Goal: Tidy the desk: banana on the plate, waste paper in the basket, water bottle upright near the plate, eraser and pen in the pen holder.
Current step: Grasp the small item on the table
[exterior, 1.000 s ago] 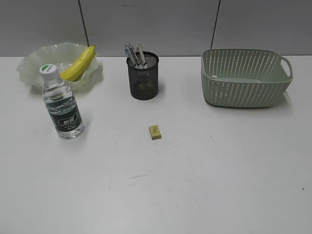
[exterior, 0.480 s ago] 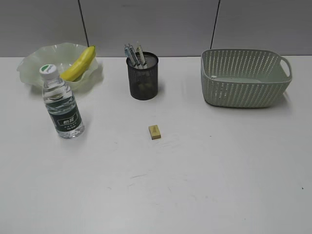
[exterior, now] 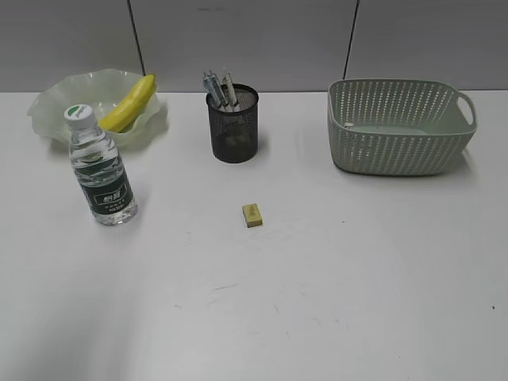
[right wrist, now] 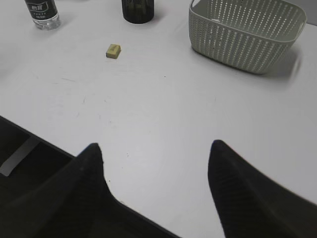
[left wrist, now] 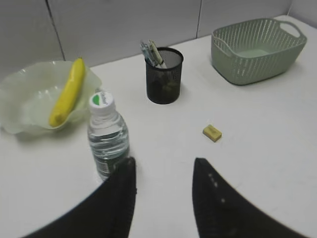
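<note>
The banana (exterior: 129, 101) lies in the wavy green plate (exterior: 55, 107) at the back left. The water bottle (exterior: 99, 169) stands upright in front of the plate. The black mesh pen holder (exterior: 233, 125) holds pens. A small yellow eraser (exterior: 253, 214) lies on the white desk (exterior: 341, 278) in front of the holder. The sage-green basket (exterior: 397, 127) stands at the back right; the waste paper is not visible. My left gripper (left wrist: 163, 166) is open and empty, high up and well short of the bottle (left wrist: 106, 134). My right gripper (right wrist: 156, 148) is open and empty over the desk's front edge.
Grey wall panels run behind the desk. In the right wrist view the desk's front edge (right wrist: 59, 148) cuts across the lower left, with dark floor beyond. Neither arm shows in the exterior view.
</note>
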